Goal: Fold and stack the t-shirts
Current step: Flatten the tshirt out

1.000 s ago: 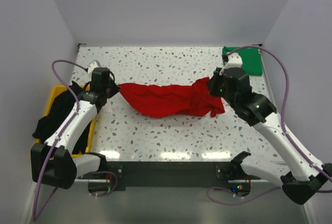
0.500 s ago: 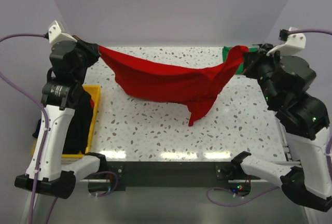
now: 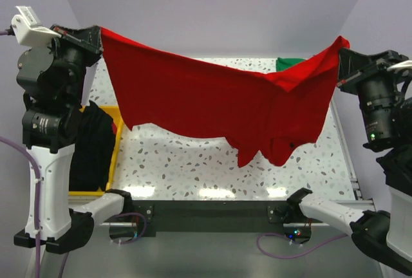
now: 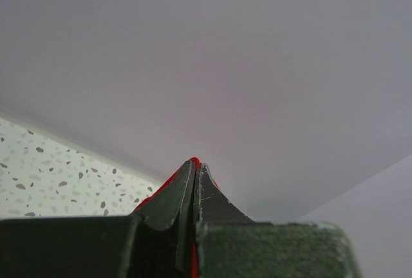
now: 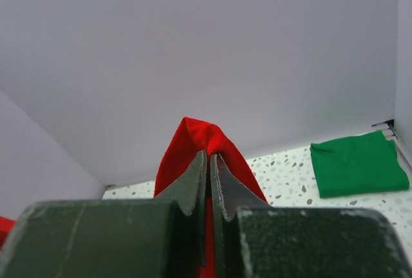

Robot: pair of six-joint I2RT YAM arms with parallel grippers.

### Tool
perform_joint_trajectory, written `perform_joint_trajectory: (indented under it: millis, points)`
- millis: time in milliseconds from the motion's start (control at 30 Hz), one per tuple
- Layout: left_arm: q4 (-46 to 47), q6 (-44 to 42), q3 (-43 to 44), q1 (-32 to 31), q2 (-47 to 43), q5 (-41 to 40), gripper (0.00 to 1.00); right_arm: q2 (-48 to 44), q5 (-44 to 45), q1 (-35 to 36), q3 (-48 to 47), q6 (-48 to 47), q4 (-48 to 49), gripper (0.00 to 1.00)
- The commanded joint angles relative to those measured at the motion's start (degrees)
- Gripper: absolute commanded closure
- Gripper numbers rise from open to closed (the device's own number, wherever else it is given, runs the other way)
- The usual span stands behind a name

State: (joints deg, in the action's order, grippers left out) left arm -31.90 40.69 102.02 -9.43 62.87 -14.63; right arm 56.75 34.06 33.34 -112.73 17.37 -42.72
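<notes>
The red t-shirt (image 3: 212, 104) hangs spread wide in the air between both raised arms, its lower edge sagging just above the speckled table. My left gripper (image 3: 98, 33) is shut on its upper left corner; a sliver of red shows between the pads in the left wrist view (image 4: 194, 161). My right gripper (image 3: 341, 45) is shut on the upper right corner, with red cloth (image 5: 199, 138) bunched over the fingertips. A folded green t-shirt (image 5: 357, 162) lies at the far right of the table, partly hidden in the top view (image 3: 291, 63). A black t-shirt (image 3: 93, 146) lies in the yellow bin.
A yellow bin (image 3: 117, 138) sits at the left table edge beside the left arm. White walls close in the back and sides. The speckled table (image 3: 193, 168) shows below the hanging shirt.
Both arms rose and moved apart, lifting the red shirt from a sagging bundle on the table into a wide hanging sheet.
</notes>
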Motion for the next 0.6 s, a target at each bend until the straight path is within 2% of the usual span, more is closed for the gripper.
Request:
perform_joint_trajectory:
  millis: [0,133,300,400,567]
  points:
    - [4.12,-0.35,0.47,0.47,5.32,1.27,1.00,5.29,2.67,-0.03,1.98,-2.95,8.34,1.00]
    - [13.24,1.15,-2.78,0.38,11.02,5.05,1.00,11.09,2.76,-0.12,4.53,-5.23,18.17,1.00]
    - [19.85,-0.25,1.07,0.82,20.34,7.16,1.00,21.72,-2.32,-3.63,0.59,-5.42,25.83,1.00]
    - [21.44,-0.17,9.05,2.48,29.13,10.14,1.00,30.85,-8.03,-8.11,-5.99,-2.78,29.00,1.00]
    - [21.09,2.37,32.51,7.75,45.04,18.93,1.00,46.40,-11.56,-12.16,-29.50,-2.07,27.51,1.00]
